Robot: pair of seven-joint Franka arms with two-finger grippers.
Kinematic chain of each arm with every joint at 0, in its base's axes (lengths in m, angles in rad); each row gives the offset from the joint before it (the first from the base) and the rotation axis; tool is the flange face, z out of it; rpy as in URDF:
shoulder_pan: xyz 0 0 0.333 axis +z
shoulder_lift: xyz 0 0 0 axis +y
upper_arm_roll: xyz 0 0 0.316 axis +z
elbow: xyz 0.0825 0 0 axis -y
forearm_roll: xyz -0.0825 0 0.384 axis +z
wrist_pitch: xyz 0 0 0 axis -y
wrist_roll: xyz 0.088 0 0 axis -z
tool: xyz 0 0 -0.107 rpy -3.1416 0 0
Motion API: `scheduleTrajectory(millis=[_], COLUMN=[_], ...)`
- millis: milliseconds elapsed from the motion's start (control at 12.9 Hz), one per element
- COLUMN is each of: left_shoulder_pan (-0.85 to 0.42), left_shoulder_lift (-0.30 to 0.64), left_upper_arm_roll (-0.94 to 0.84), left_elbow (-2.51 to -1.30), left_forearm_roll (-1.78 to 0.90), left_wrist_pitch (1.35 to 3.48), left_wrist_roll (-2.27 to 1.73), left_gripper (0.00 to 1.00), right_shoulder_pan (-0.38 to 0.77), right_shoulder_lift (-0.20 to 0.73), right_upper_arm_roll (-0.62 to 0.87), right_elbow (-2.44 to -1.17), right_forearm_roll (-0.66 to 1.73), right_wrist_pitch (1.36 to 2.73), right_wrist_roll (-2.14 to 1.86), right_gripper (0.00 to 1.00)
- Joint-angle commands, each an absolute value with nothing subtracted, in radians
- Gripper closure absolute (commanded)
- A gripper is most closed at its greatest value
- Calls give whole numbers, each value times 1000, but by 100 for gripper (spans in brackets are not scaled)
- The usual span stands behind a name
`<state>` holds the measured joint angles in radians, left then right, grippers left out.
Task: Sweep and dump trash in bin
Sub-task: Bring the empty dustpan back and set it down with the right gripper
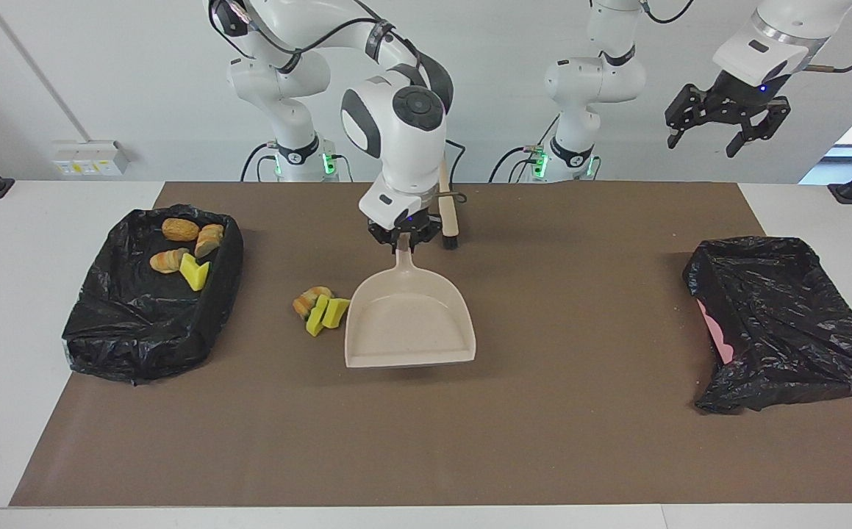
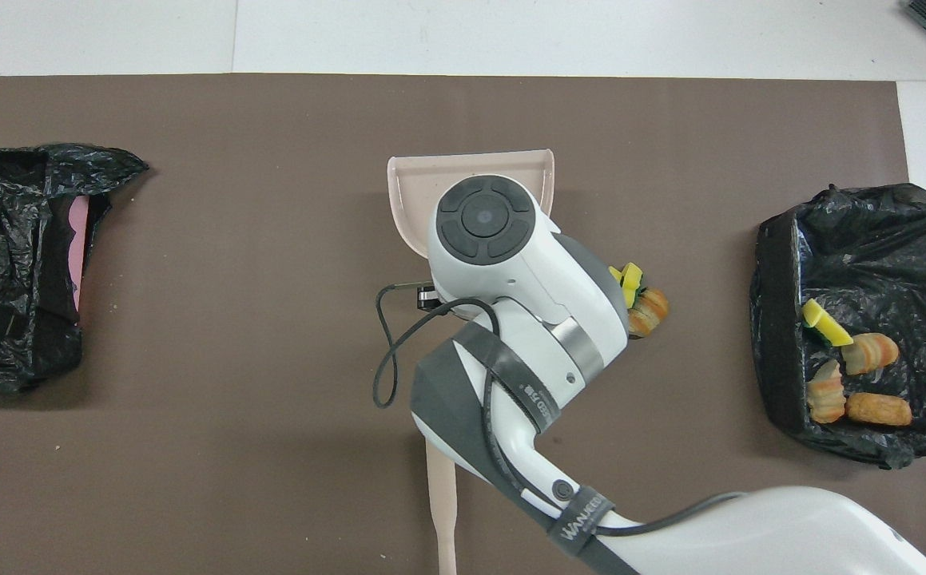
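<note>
A second black-bagged bin [image 1: 786, 323] sits on the brown mat [image 1: 543, 441].

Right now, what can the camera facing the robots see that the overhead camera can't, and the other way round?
Only the facing view shows the left gripper, open and waiting high over its end of the table, the right gripper shut on the dustpan handle, and the brush bristles.

The overhead view shows more of the brush handle, but the right arm hides most of the dustpan.

Both show two bins lined with black bags, scraps in one, and loose scraps beside the dustpan.
</note>
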<state>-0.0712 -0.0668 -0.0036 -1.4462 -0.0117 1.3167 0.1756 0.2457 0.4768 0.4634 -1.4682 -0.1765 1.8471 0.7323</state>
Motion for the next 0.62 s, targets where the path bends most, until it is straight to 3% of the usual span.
scheduleTrajectory(millis=[0,542], left_shoulder_pan=[-74,-80], left_shoulder_lift=[-92,-94], left_upper_arm_roll=[-5,-6], left_elbow=[-1480,-1482], left_forearm_roll=[8,6], left_wrist_pitch=[1333,1333], left_wrist_roll=[170,169], left_gripper=[0,0], right_shoulder_pan=[288,272], right_shoulder_lift=[604,615], right_upper_arm_roll=[460,465], right_elbow=[-1342,-1468], right_forearm_roll=[-172,-179], right_wrist_pitch=[1859,1993], right_wrist_roll=[793,808], right_gripper=[100,100])
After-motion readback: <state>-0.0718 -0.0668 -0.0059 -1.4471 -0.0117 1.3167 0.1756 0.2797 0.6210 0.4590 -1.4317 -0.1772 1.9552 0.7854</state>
